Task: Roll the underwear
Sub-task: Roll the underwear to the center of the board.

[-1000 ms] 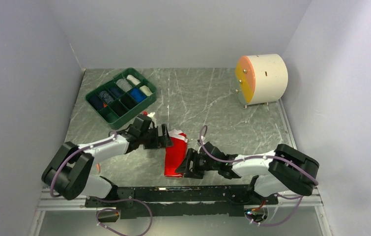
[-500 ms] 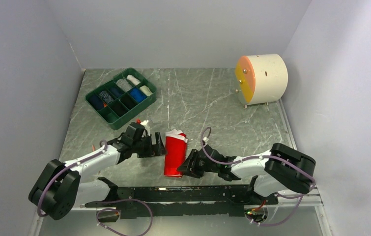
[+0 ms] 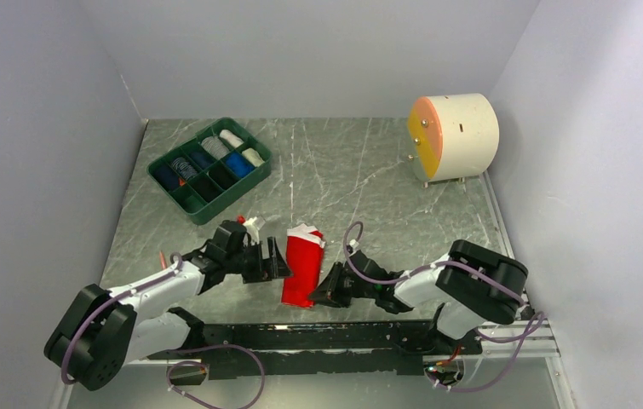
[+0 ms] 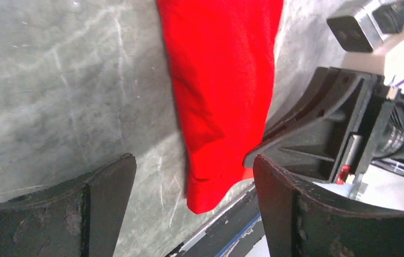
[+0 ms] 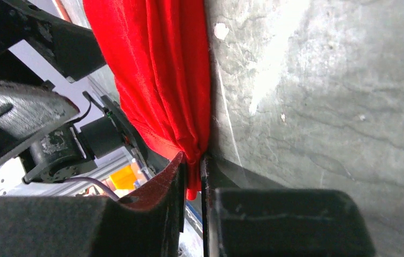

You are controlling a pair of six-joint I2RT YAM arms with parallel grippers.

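The red underwear [image 3: 303, 266] lies on the table folded into a narrow strip, its white waistband [image 3: 306, 232] at the far end. My left gripper [image 3: 277, 260] is just left of the strip, low over the table and open. In the left wrist view the red underwear [image 4: 221, 96] lies ahead of the open left gripper [image 4: 193, 163] without touching its fingers [image 4: 103, 193]. My right gripper [image 3: 326, 288] is at the strip's near right corner, shut on it. The right wrist view shows the right gripper [image 5: 193, 160] pinching a bunched edge of the red underwear [image 5: 157, 75].
A green compartment tray [image 3: 164, 155] holding several rolled items sits at the back left. A cream drum with an orange face [image 3: 454, 136] stands at the back right. A black rail [image 3: 301, 336] runs along the near edge, just below the strip. Walls close in both sides.
My right gripper has closed onto the strip's near right corner. My left gripper has moved away from the far left part of the strip and drawn back toward the near edge.
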